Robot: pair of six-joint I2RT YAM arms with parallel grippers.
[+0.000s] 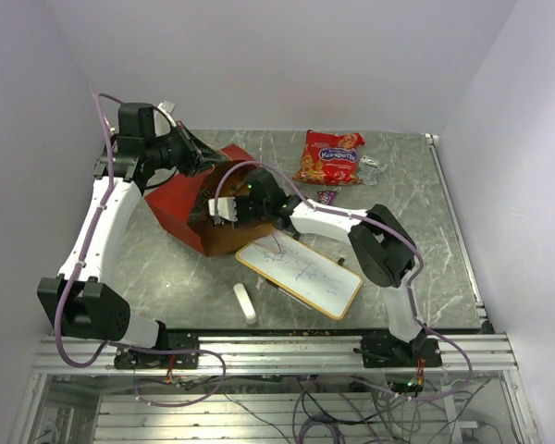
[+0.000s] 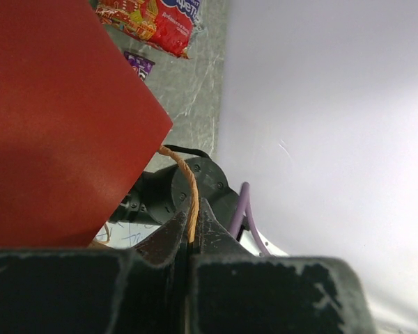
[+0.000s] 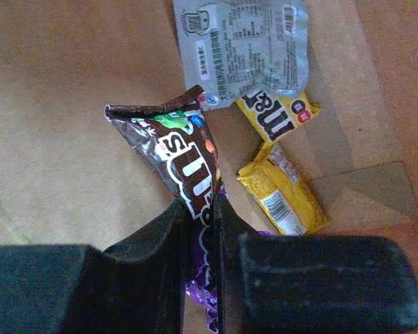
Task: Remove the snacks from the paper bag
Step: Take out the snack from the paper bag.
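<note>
The red paper bag [image 1: 180,199] lies on its side, its brown kraft mouth [image 1: 227,239] facing the near right. My left gripper [image 2: 190,229] is shut on the bag's twine handle [image 2: 191,191] at the bag's upper edge. My right arm [image 1: 259,205] reaches into the mouth. Inside, my right gripper [image 3: 202,209] is shut on a brown-and-purple candy pack [image 3: 177,149]. Two yellow packs [image 3: 277,115] [image 3: 284,196] and a grey-silver wrapper [image 3: 244,45] lie on the kraft floor beyond it. Outside lie a red-orange snack bag [image 1: 330,157], a silvery wrapper [image 1: 372,168] and a purple pack [image 1: 326,196].
A white whiteboard [image 1: 301,275] lies just in front of the bag's mouth, under my right forearm. A small white eraser stick [image 1: 245,302] rests near the table's front edge. Walls close in at the left, back and right.
</note>
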